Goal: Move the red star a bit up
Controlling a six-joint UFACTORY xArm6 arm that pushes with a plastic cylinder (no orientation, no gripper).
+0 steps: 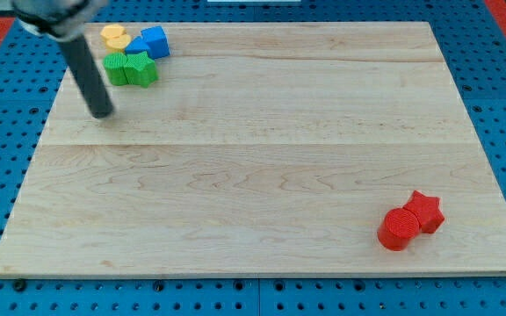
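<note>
The red star (425, 211) lies near the wooden board's lower right corner. A red round block (399, 229) touches it on its lower left side. My tip (102, 112) moves low over the board at the view's upper left, far from the red star. It is just left of and below the green blocks.
A cluster sits at the board's (253, 158) top left: two yellow blocks (115, 36), two blue blocks (153, 41), a green star (140, 69) and a second green block (115, 68) beside it. Blue pegboard surrounds the board.
</note>
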